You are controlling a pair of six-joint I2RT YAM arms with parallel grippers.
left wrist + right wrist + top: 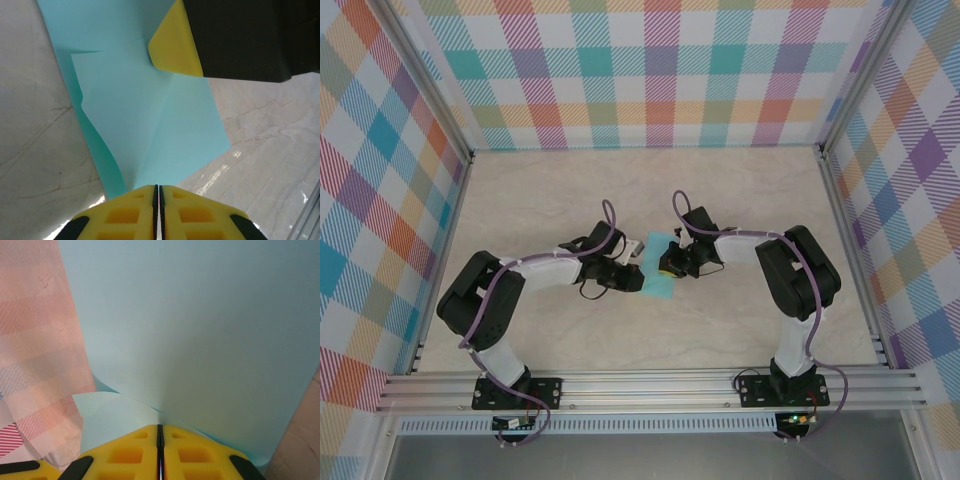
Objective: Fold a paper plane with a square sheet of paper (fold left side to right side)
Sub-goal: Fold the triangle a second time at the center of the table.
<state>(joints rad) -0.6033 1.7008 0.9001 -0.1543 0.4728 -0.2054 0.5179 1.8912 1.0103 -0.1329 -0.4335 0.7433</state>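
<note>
Teal paper (145,100) sat between tools; left tool (158,187) and right tool (160,427) each pinched its edge, jaws closed.

We note the square sheet of paper (150,110) plain teal; left gripper (158,189) yellow; arms (550,268) black, cables (610,212) purple; table (570,190) beige, marble-veined; walls (660,70) pastel plaid.

Both arms reach forward from their bases, elbows bowed outward, forearms swinging in toward one another. The left claw (636,268) and the right claw (667,267) almost meet tip to tip, each with its yellow fingers (132,212) pressed tightly together.
</note>
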